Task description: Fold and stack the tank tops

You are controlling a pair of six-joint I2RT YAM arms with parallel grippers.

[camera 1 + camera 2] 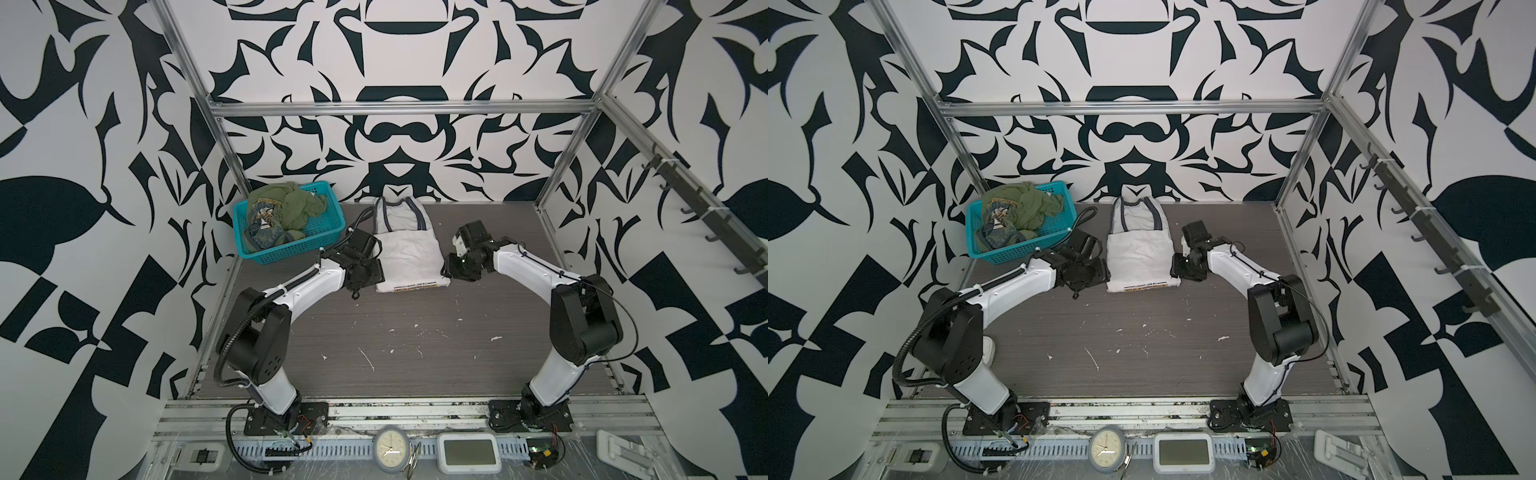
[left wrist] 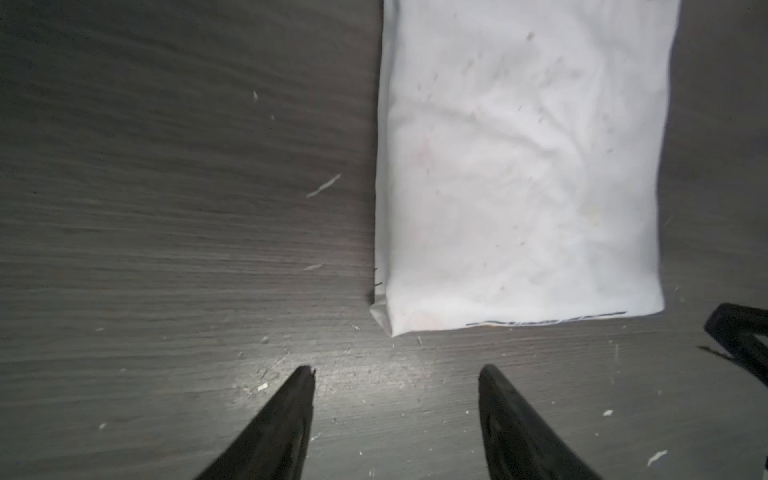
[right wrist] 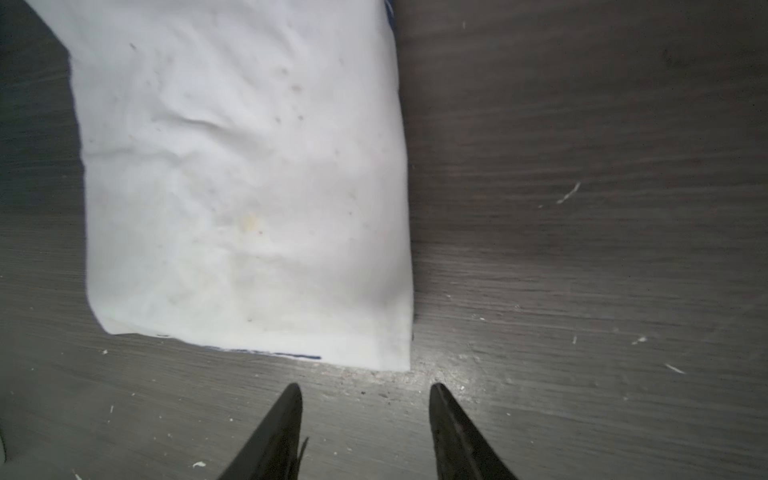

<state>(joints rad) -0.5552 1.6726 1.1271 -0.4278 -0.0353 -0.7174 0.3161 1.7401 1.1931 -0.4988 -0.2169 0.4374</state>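
Poising my left end effector (image 2: 397,370) and right end effector (image 3: 365,386), both open, empty, beside the near corners of the white tank top (image 1: 409,249) on the bench (image 1: 415,332), I am probably lining up its crosswise fold; the olive tank top (image 1: 278,212) is waiting in the far-left basket (image 1: 291,254).

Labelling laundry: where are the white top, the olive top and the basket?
white top (image 1: 409,257): in a top view, folded body.
olive top (image 1: 291,208): in a top view, crumpled middle.
basket (image 1: 286,251): in a top view, front wall.
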